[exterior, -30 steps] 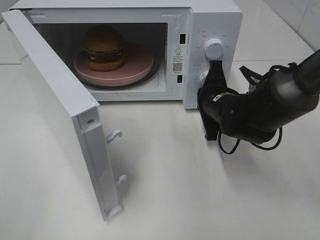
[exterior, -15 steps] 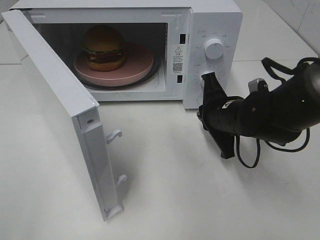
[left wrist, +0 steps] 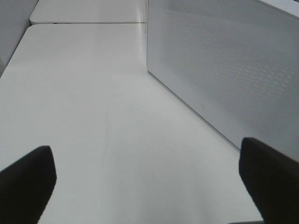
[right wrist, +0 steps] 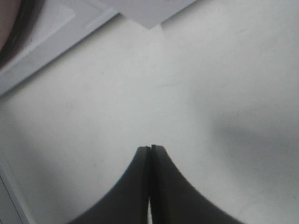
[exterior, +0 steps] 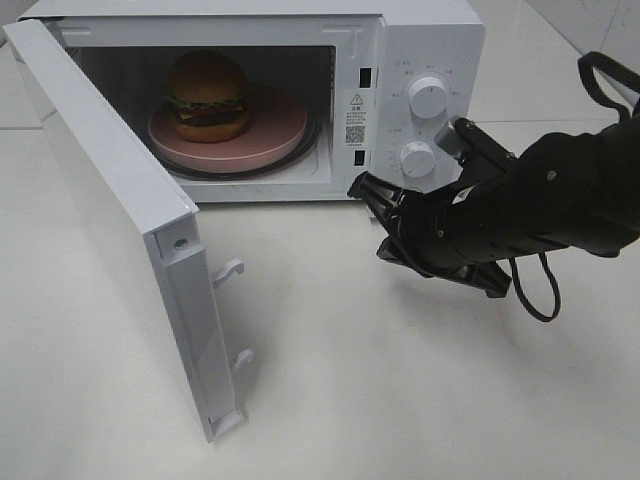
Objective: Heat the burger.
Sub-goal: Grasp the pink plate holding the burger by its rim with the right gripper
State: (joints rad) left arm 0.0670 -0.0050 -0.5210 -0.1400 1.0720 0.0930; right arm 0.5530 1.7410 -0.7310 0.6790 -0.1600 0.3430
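Note:
The burger (exterior: pixel 207 95) with its golden-brown bun sits on a round pink plate (exterior: pixel 275 125) inside the open white microwave (exterior: pixel 430 40). The microwave door (exterior: pixel 110 180) is swung wide open to the left. My right gripper (exterior: pixel 360 187) is shut and empty. It hovers over the table just in front of the microwave's lower right opening corner, left of the lower knob (exterior: pixel 417 157). In the right wrist view its shut tips (right wrist: pixel 149 148) point at bare table. My left gripper (left wrist: pixel 145 147) is open and empty beside a perforated white panel (left wrist: pixel 224 65); it is outside the exterior high view.
The upper knob (exterior: pixel 428 97) sits above the lower one on the control panel. The open door's latch hooks (exterior: pixel 232 270) stick out over the table. A black cable (exterior: pixel 540 290) hangs under the right arm. White table (exterior: pixel 400 400) lies in front.
My right gripper has come away from the lower knob, turned, and swung left and down to the front of the microwave opening. The burger and door have not moved.

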